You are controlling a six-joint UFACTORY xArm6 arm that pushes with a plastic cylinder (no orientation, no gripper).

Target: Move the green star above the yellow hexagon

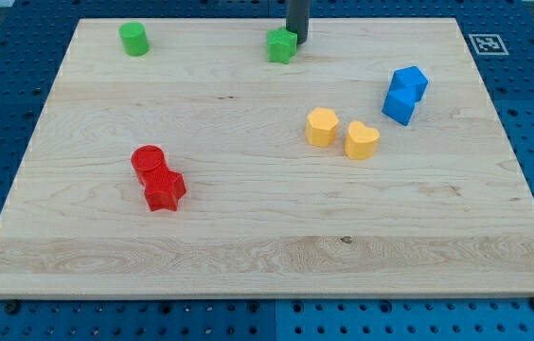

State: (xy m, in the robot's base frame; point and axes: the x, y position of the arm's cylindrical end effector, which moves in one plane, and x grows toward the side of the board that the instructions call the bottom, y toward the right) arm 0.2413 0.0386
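Note:
The green star (281, 44) lies near the view's top edge of the wooden board, a little right of centre. My tip (297, 40) is right beside it, touching or nearly touching its right side. The yellow hexagon (322, 127) sits right of centre, well below the green star and a little to its right. A yellow heart (362, 140) lies just to the hexagon's right, close to it.
A green cylinder (134, 39) stands at the top left. A red cylinder (148, 162) and a red star (164, 189) touch at lower left. Two blue blocks (404, 93) touch at the right. The wooden board (267, 256) rests on a blue pegboard.

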